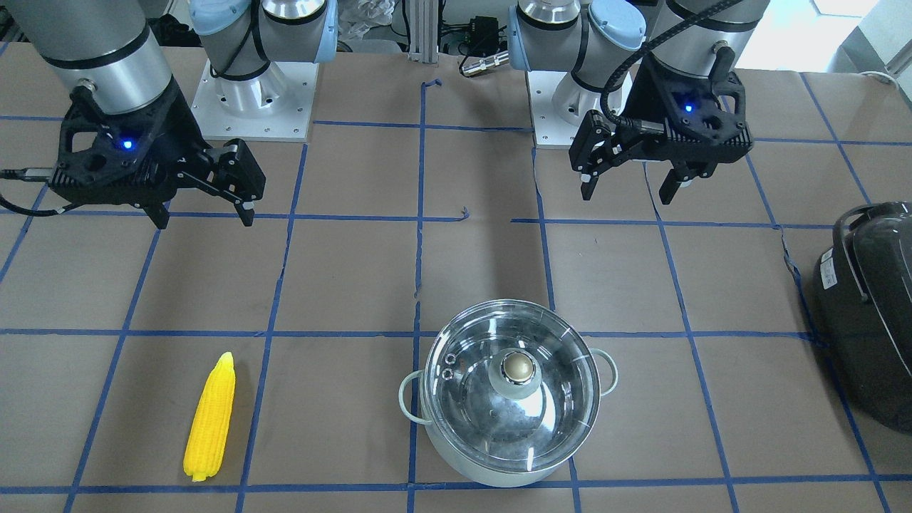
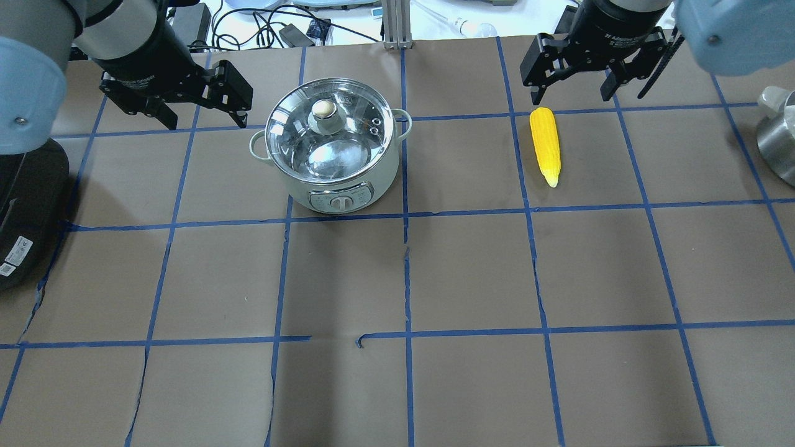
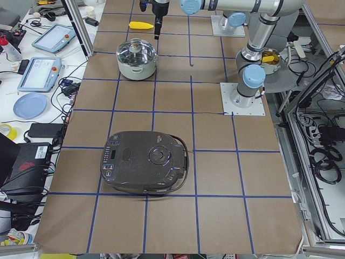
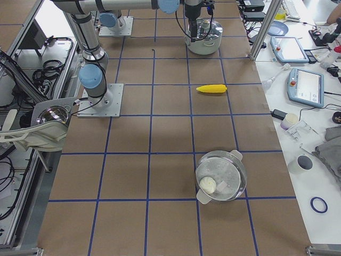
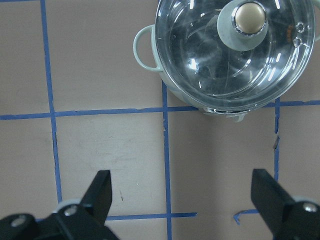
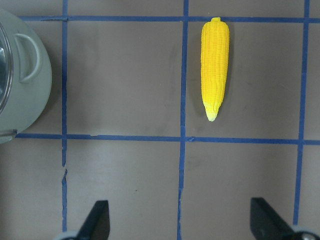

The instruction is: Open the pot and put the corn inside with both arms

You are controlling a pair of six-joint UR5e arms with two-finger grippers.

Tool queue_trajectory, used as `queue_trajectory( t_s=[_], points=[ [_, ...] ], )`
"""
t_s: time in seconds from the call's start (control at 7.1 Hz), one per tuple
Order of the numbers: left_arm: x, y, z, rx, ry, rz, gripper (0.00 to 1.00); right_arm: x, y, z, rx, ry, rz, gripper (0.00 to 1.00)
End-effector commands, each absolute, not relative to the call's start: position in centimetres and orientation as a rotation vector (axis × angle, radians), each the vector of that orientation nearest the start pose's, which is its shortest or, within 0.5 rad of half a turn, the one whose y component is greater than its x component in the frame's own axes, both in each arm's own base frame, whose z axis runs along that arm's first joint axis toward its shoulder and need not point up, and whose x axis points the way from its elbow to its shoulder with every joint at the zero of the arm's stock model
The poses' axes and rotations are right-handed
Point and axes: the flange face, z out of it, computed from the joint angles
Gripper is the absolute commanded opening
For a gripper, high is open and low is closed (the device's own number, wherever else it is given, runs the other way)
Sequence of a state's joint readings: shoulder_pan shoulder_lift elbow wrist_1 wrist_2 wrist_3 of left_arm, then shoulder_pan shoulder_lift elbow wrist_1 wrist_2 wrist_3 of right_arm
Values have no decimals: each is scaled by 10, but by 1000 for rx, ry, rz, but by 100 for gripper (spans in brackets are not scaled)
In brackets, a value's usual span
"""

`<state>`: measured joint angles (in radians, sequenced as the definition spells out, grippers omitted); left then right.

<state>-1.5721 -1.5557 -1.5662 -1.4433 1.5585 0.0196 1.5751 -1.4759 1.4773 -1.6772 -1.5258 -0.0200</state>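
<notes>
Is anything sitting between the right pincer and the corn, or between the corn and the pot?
Nothing visible lies between the open right pincer and the corn, and only bare table separates the corn from the pot. The glass lid is still on the pot, closing its mouth.

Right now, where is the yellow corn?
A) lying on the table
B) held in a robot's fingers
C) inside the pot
A: the corn lies flat on the table, apart from the pot, with no gripper touching it.

Overhead and front views face each other, sharing the pot (image 1: 491,472).
</notes>
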Motion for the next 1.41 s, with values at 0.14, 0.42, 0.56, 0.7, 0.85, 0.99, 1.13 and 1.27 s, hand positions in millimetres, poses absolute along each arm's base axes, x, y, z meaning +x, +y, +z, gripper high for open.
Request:
queue_trajectory(
  t_s=[0.14, 0.42, 0.56, 0.7, 0.85, 0.99, 1.13, 1.27],
  points=[
    [-134, -500, 508, 28, 3144, -227, 100, 138, -557, 484, -34, 3076, -185, 100],
    [-134, -501, 507, 28, 3144, -225, 100, 137, -556, 481, -38, 3083, -181, 100],
    [-135, -500, 507, 30, 3144, -225, 100, 136, -556, 481, -36, 3083, -179, 100],
    [-135, -500, 507, 30, 3145, -222, 100, 136, -556, 481, -38, 3084, -181, 100],
    [-134, -502, 506, 28, 3145, -218, 100, 135, -558, 483, -36, 3089, -200, 100],
    [-134, -502, 506, 28, 3145, -220, 100, 136, -558, 483, -38, 3086, -203, 100],
    [-134, -502, 505, 30, 3144, -213, 100, 136, -557, 483, -41, 3086, -200, 100],
    [-134, -506, 501, 28, 3146, -198, 100, 136, -558, 484, -41, 3086, -207, 100]
  ],
)
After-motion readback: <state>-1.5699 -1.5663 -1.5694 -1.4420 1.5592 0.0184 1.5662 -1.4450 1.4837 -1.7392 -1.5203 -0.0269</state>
